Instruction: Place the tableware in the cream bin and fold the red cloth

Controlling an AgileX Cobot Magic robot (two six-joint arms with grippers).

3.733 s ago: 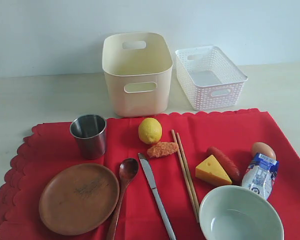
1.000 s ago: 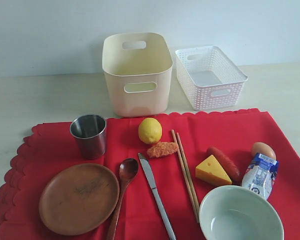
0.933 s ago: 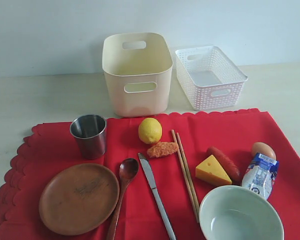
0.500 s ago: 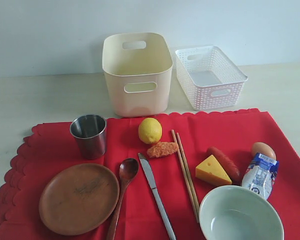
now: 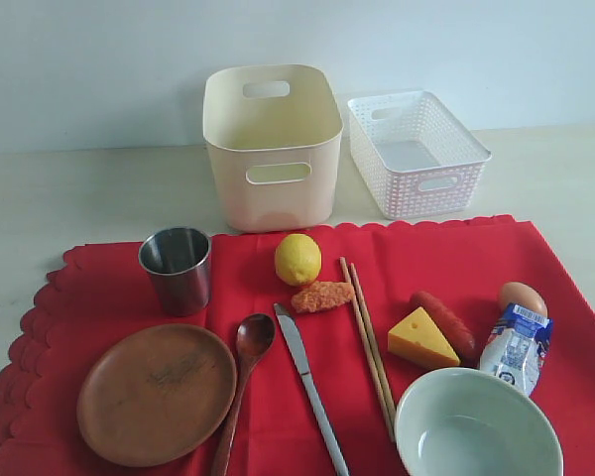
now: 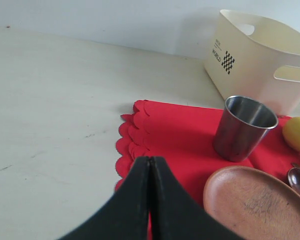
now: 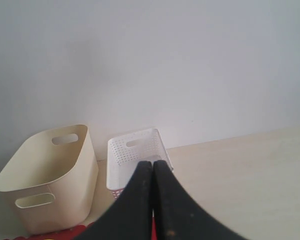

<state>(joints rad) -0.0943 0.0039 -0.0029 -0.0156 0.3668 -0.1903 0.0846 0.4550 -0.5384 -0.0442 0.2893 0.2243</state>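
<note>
The red cloth [image 5: 446, 258] lies flat on the table with the tableware on it: a steel cup [image 5: 177, 269], a brown wooden plate [image 5: 157, 393], a wooden spoon [image 5: 244, 372], a silver knife [image 5: 309, 387], wooden chopsticks [image 5: 369, 347] and a pale bowl [image 5: 476, 424]. The cream bin [image 5: 273, 144] stands behind the cloth. Neither arm shows in the exterior view. My left gripper [image 6: 150, 161] is shut and empty over the cloth's scalloped edge, short of the cup [image 6: 242, 128] and plate [image 6: 255, 205]. Shut and empty too, my right gripper [image 7: 153, 164] points toward the white lattice basket.
A white lattice basket [image 5: 416, 151] stands right of the cream bin. On the cloth lie a lemon [image 5: 297, 259], a fried piece [image 5: 322, 296], a sausage [image 5: 444, 322], a cheese wedge [image 5: 422, 339], an egg [image 5: 523, 297] and a milk carton [image 5: 516, 347].
</note>
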